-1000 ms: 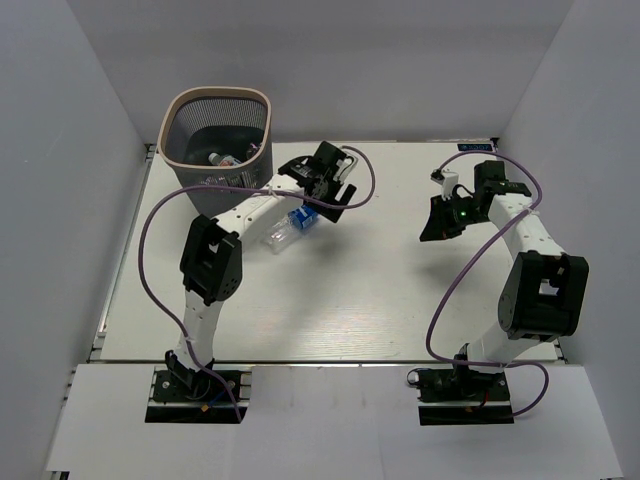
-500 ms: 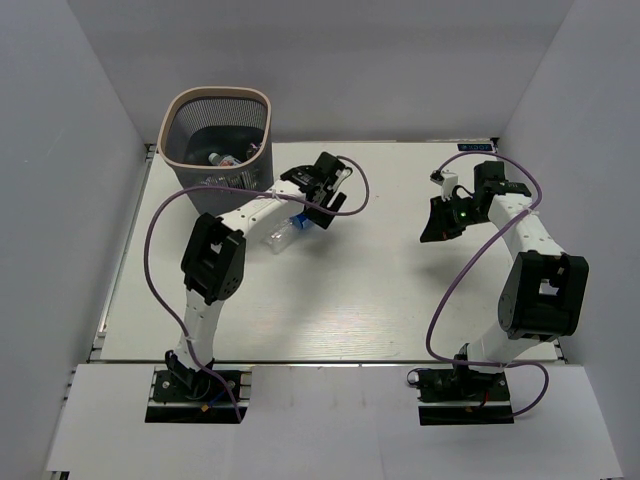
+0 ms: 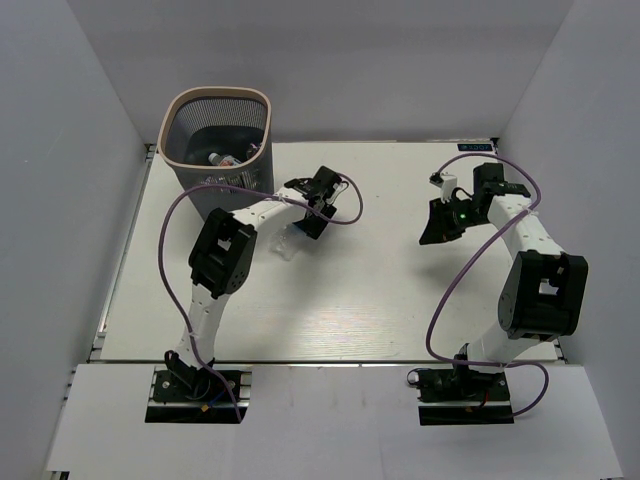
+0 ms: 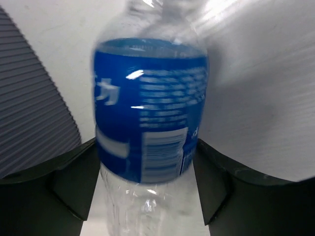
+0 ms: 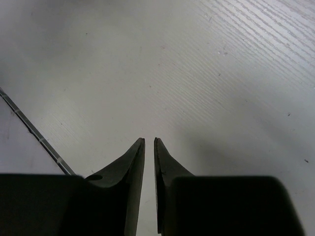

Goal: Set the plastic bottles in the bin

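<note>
A clear plastic bottle with a blue label lies on the white table just right of the bin. My left gripper is down over it, and both black fingers press the label's sides. From above, only the bottle's clear end shows beside that gripper. The bin, dark mesh with a beige rim, stands at the back left with other bottles inside. My right gripper hovers over bare table at the right, holding nothing, its fingers a thin slit apart.
The bin's mesh wall is close on the left of the left gripper. White enclosure walls ring the table. A table seam runs near the right gripper. Purple cables loop off both arms.
My left gripper has moved down and left over the blue-label bottle and its fingers have closed in against it. The right arm has stayed put.
</note>
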{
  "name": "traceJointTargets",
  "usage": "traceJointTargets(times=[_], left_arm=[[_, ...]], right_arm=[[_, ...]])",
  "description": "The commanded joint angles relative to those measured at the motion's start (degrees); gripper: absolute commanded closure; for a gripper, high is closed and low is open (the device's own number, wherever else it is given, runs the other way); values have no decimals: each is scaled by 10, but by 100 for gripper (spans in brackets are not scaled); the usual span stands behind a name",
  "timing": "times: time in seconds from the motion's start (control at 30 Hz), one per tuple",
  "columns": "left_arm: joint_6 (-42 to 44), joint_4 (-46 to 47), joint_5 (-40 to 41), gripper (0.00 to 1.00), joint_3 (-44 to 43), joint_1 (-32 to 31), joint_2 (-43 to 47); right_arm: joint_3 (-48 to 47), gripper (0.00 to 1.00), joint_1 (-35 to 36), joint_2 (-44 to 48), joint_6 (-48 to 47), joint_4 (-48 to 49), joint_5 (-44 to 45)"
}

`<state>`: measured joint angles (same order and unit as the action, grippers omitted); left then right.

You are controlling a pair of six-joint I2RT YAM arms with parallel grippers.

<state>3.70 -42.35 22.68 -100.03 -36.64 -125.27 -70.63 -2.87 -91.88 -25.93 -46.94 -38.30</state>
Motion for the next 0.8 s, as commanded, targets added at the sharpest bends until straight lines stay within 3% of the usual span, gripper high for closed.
traceJointTargets(times=[0.0, 0.17, 0.2, 0.33, 0.47, 0.6, 0.77], left_arm=[[3, 12, -8, 19, 10, 1, -1], [-2, 17, -40, 36, 10, 1, 4], [-2, 17, -54, 47, 10, 1, 4], [-2, 23, -109, 72, -29, -15, 52], [-2, 45, -212, 80, -89, -26, 118], [-6, 90, -279, 81, -144, -19, 178], [-72, 157, -185, 81, -150, 13, 272]], right_arm=[[7, 80, 1, 10, -10, -15, -9], [8, 75, 1, 14, -12, -17, -16], [8, 75, 0, 17, -11, -18, -16], [12, 83, 0, 20, -13, -17, -10], [17, 100, 0, 25, -13, -7, -5], [16, 100, 1, 21, -3, 4, -8], [9, 100, 3, 17, 2, 8, -12]])
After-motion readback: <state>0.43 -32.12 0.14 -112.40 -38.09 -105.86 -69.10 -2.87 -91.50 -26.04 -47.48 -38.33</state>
